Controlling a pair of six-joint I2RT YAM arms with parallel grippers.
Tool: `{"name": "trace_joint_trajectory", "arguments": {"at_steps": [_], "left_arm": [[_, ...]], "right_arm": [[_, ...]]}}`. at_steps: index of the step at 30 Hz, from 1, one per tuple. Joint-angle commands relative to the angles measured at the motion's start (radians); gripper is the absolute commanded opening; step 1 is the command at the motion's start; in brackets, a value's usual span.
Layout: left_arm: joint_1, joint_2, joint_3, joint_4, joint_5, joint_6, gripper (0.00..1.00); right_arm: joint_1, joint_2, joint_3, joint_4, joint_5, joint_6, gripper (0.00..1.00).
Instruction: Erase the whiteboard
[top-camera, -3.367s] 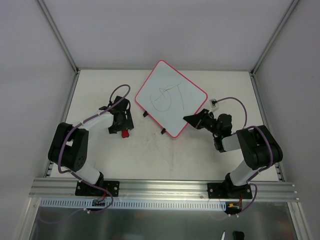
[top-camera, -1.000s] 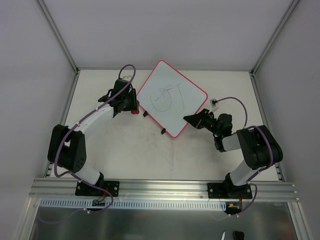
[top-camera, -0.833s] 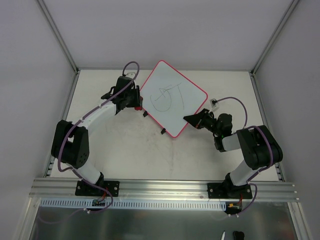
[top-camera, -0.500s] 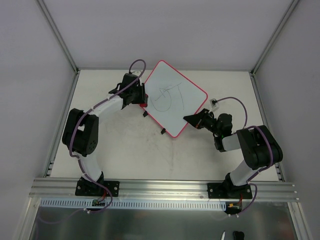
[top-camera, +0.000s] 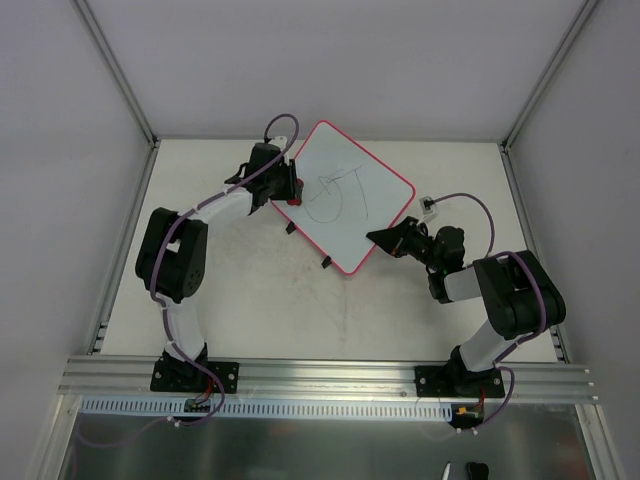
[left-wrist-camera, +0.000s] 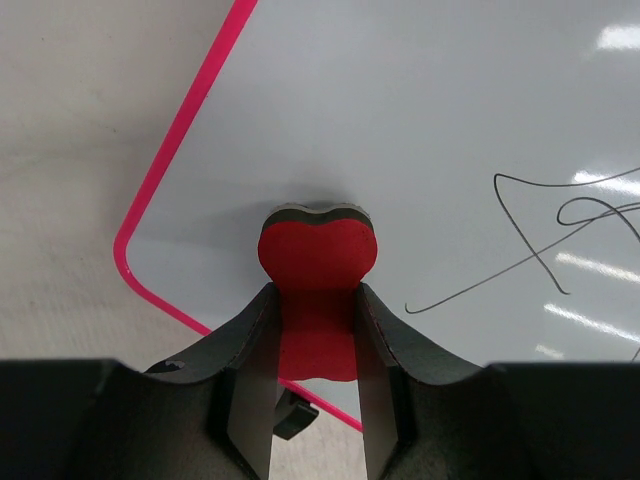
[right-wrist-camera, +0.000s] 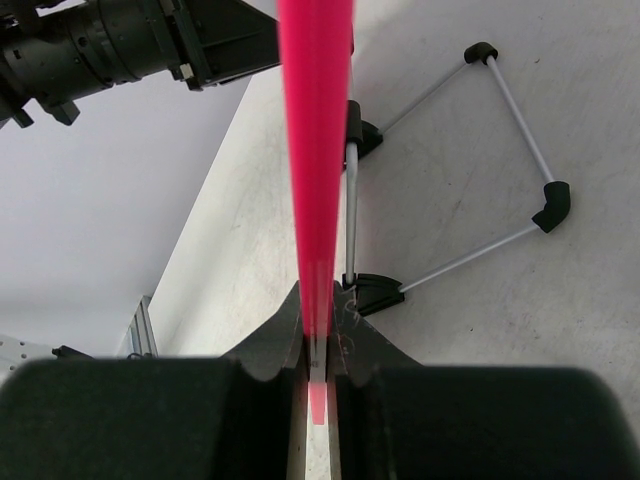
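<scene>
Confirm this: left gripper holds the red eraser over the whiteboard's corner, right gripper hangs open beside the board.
Wrong about the right gripper: the right wrist view shows it shut on the whiteboard's pink rim, not open. The left gripper does hold the red eraser over the corner.

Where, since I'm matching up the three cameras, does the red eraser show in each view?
Top external: the eraser is left of centre, at the left corner of the whiteboard, held by the left end effector.
Left wrist: low centre, the eraser over the white surface.
Right wrist: not in it.
Shared landmark: the board's pink rim, clamped by the right end effector.
</scene>
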Motion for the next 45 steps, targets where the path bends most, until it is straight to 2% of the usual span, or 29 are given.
{"name": "trace_joint_trajectory", "arguments": {"at_steps": [1,11,18,31,45], "left_arm": [[-0.005,0.035,0.058,0.05,0.014,0.015,0.06],[-0.019,0.069,0.066,0.061,0.003,0.022,0.05],[-0.072,0.041,0.017,0.079,-0.017,0.016,0.04],[-0.212,-0.022,-0.224,0.222,-0.032,-0.116,0.04],[-0.332,-0.093,-0.345,0.286,-0.029,-0.195,0.04]], "right_arm": [[0.014,-0.03,0.035,0.257,-0.046,-0.01,0.0],[0.016,-0.03,0.038,0.257,-0.046,-0.01,0.0],[0.017,-0.03,0.039,0.257,-0.049,-0.01,0.0],[0.019,-0.03,0.039,0.257,-0.049,-0.01,0.0],[0.02,-0.031,0.042,0.257,-0.053,-0.008,0.0]]}}
